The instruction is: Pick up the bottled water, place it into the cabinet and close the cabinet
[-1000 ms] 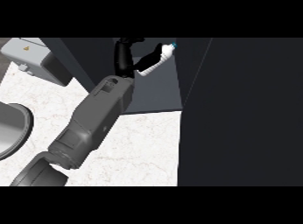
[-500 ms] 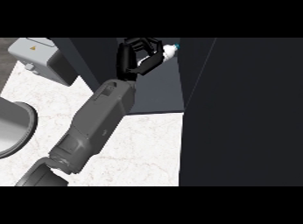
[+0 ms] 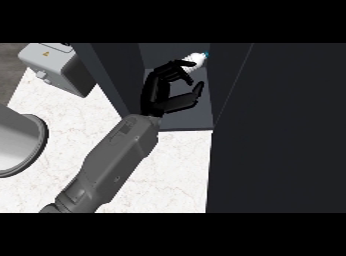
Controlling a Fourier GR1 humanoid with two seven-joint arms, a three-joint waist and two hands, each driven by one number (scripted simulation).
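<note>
Dark cabinet (image 3: 279, 125) fills the right half of the view, its tall door panel running top to bottom; a narrow opening shows between that panel and a second dark upright to the left. White marbled counter (image 3: 72, 125) takes the lower left. Large grey rounded vessel (image 3: 6, 145) sits at the left edge, cut off by the frame. Grey boxy appliance (image 3: 54, 67) with a small yellow label stands at upper left, near the cabinet's left upright. One grey forearm (image 3: 109, 170) rises diagonally from the lower edge toward the opening. Which arm it is cannot be told from this view. Its black hand (image 3: 165, 95) is inside the opening, fingers curved and spread apart from the thumb, holding nothing. Bottled water (image 3: 198, 58) lies at the top of the opening, just past the fingertips, white with a blue cap; contact cannot be told.
</note>
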